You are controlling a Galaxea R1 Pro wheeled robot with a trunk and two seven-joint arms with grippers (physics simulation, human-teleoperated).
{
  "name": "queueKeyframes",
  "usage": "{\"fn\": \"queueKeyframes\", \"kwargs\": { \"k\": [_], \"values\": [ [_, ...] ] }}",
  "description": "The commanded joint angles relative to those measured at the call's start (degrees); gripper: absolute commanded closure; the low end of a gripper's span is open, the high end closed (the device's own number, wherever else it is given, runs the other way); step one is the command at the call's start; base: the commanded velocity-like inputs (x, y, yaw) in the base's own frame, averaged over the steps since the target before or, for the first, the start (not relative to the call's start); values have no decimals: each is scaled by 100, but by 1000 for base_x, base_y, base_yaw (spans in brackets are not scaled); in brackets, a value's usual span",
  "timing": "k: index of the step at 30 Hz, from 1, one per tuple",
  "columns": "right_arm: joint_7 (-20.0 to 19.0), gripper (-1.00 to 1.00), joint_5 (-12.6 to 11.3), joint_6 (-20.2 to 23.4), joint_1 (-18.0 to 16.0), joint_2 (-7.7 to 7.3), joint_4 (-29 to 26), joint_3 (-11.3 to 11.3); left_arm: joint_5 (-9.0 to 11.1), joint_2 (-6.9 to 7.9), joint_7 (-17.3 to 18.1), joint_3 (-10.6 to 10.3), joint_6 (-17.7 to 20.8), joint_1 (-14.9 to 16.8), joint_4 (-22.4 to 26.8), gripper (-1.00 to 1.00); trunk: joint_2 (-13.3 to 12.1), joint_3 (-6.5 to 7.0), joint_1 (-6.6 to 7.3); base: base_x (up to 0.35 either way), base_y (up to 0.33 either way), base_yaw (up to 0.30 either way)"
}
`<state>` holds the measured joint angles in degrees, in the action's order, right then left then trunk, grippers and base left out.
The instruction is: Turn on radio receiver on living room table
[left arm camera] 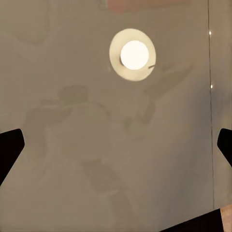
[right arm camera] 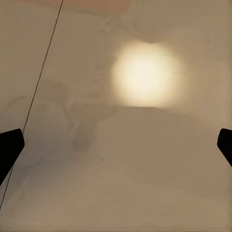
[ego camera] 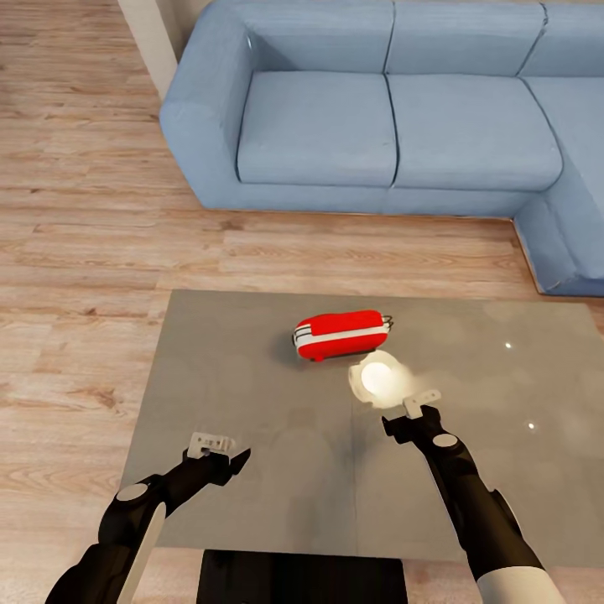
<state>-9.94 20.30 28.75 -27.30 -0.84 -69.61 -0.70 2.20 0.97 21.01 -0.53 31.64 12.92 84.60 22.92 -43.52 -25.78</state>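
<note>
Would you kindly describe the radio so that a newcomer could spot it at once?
In front of the blue sofa stands a grey table. Near its middle, beside a bright lamp reflection, lies the radio: a small red box with a white band, the only object on the table.

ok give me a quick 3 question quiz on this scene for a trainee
1. True or false: the radio receiver is held in the right gripper.
2. Multiple choice: what stands beyond the table in the head view? A) a bookshelf B) a blue sofa C) a fridge
3. Fill in: the bright round spot on the tabletop beside the radio receiver is a ____ of a lamp.

Key
1. False: it lies on the table, ahead of both the right gripper and the left gripper, touched by neither.
2. B
3. reflection
</note>
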Motion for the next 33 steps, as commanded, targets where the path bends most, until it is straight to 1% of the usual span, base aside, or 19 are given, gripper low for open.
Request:
{"fn": "queueKeyframes", "kwargs": {
  "k": [1,7,14,26,28,31,33],
  "values": [
    [2,-100,0,0,1,1,0,0,0,0,0,0,0,0,1,-100,0,-2,0,0,0,1],
    [17,-100,0,-1,-2,-2,0,-11,0,0,3,0,0,0,-3,-100,0,-4,0,0,0,0],
    [4,-100,0,-9,1,-4,0,-113,0,6,1,0,0,0,-12,-100,0,-5,0,0,0,0],
    [30,-100,42,-10,-1,-5,5,-121,2,0,-5,0,0,0,-14,-100,0,-5,0,0,0,0],
    [20,-100,50,33,-3,-8,-4,-128,6,0,3,0,0,0,-14,-100,0,-5,0,0,0,0],
    [16,-100,52,221,-4,-11,-52,-141,8,-2,6,0,0,0,-14,-100,0,-5,0,0,0,0],
    [20,-100,52,446,-4,-17,-203,-145,8,-5,12,0,0,0,-12,-100,0,-5,0,0,0,0]
  ]
}}
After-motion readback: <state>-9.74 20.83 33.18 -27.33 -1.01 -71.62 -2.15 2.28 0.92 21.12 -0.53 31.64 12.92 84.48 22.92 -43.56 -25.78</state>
